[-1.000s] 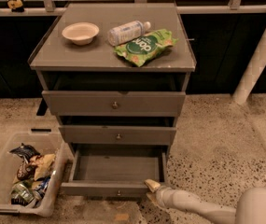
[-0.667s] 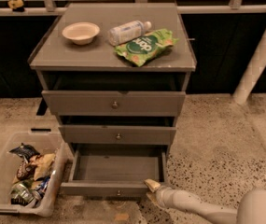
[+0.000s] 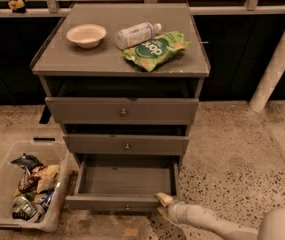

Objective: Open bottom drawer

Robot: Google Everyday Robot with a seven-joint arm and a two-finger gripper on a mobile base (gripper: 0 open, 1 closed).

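The grey cabinet (image 3: 197, 86) stands in the middle with three drawers. The bottom drawer (image 3: 124, 176) is pulled out toward me, its plain grey box empty, and its short front with a small round knob (image 3: 127, 207) is at the lower edge. My gripper (image 3: 163, 199) is at the right end of the drawer front, on the end of my white arm (image 3: 207, 223) coming in from the lower right. The two drawers above are closed.
On the cabinet top sit a white bowl (image 3: 86, 35), a plastic bottle (image 3: 137, 34) lying on its side and a green snack bag (image 3: 155, 49). A clear bin (image 3: 2, 186) of snacks and cans stands on the floor at the left. A white pole (image 3: 277, 64) rises at the right.
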